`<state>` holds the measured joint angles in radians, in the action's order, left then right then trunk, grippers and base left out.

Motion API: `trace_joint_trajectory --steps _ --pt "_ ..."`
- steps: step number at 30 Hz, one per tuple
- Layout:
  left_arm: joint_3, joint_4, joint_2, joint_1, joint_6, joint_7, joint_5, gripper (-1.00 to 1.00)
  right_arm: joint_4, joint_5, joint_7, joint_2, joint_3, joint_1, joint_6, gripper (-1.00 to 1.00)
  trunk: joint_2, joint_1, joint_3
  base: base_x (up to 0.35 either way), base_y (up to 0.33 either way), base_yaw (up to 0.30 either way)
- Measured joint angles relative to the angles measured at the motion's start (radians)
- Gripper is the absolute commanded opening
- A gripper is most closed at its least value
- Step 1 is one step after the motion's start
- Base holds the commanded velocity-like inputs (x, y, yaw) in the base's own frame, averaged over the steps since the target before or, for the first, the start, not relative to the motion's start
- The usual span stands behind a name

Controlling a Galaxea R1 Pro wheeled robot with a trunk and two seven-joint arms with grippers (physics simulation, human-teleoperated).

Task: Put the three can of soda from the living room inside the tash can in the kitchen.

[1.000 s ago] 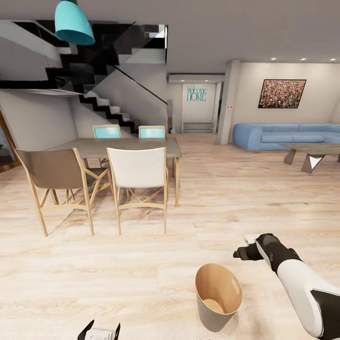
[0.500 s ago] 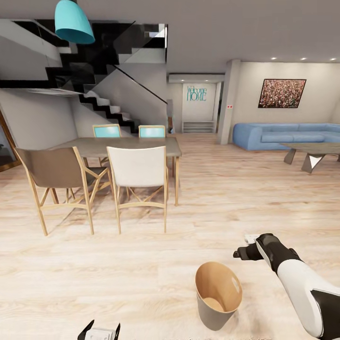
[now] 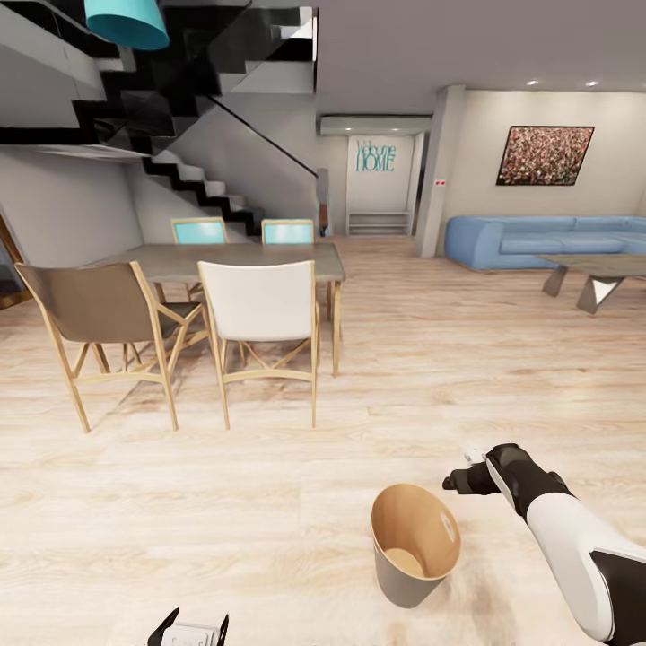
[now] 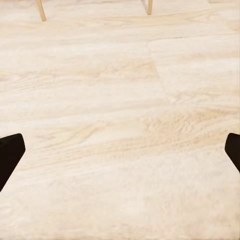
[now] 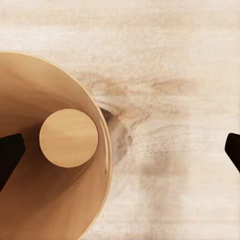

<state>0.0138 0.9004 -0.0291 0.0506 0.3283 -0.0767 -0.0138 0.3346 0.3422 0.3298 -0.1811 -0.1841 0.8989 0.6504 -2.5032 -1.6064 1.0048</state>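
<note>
The trash can [image 3: 414,543] stands on the wood floor just ahead of me, pale grey outside and tan inside. In the right wrist view its tan interior [image 5: 68,138] holds nothing. My right gripper [image 3: 468,473] hovers above and just right of the rim. It is open [image 5: 121,152], one fingertip [image 5: 9,155] over the can's inside, the other over bare floor. My left gripper [image 3: 188,632] sits low at the frame's bottom edge, open [image 4: 121,155] over bare planks. The three soda cans are out of view.
A dining table [image 3: 242,262] with several chairs stands ahead on the left, below a black staircase [image 3: 179,170]. A blue sofa [image 3: 538,240] and a low coffee table [image 3: 597,274] lie far right, past a pillar [image 3: 441,170]. Open wood floor runs between them.
The whole room, trash can included, has shifted slightly upward in the head view, so the camera moved. Both arms keep their place in the picture.
</note>
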Motion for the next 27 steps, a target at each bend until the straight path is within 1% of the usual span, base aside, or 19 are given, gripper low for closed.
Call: trace_joint_trajectory --steps 12,21,27 --pt "0.000 0.000 0.000 0.000 0.000 0.000 0.000 1.00 0.000 0.000 0.000 0.006 0.000 0.000 0.000 1.00 -0.003 -0.005 0.046 0.000 0.000 0.000" --pt "0.000 0.000 0.000 0.000 -0.001 0.001 0.001 1.00 0.000 0.000 0.000 0.006 0.000 0.000 0.000 1.00 -0.003 -0.005 0.047 0.005 0.000 0.000" --pt "0.000 0.000 0.000 0.000 -0.004 0.000 0.000 1.00 0.001 0.000 0.000 0.006 0.000 0.000 0.000 1.00 -0.003 -0.005 0.047 0.122 0.000 0.000"
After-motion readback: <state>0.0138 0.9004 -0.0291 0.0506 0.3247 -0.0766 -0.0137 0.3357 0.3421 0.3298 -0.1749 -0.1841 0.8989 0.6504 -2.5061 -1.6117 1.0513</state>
